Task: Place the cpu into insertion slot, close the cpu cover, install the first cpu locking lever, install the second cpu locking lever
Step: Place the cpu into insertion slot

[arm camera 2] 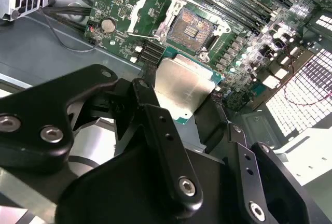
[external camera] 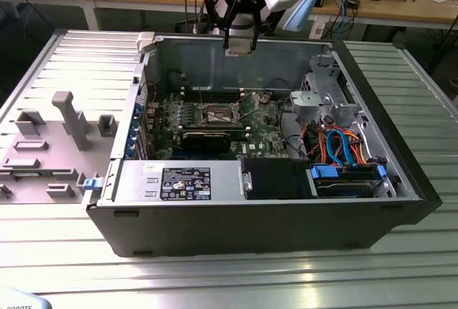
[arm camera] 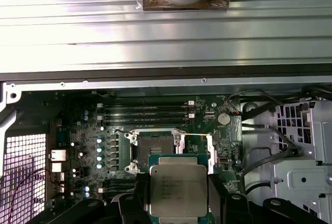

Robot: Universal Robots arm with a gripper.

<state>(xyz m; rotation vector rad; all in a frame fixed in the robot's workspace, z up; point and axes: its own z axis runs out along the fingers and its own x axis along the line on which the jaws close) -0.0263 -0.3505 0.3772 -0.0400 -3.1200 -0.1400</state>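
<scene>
The open case [external camera: 250, 227] sits mid-frame on the desk [external camera: 215, 280] in the exterior view, with the green board [external camera: 265, 134] inside. At upper middle, above the case, the gripper [external camera: 240, 46] clamps the cpu [arm camera: 178, 187] by two opposite edges. The cpu is probably light, stiff and thin with a fragile underside, so hold it by the edges only. The slot [arm camera: 155, 149] lies bare on the board, apart from the cpu.

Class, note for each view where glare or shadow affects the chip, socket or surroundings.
Second wrist view: glare whitens the chip; the socket is evenly lit. First wrist view: the ribbed table washes out white. Exterior view: the case is dimmer inside than the table.
</scene>
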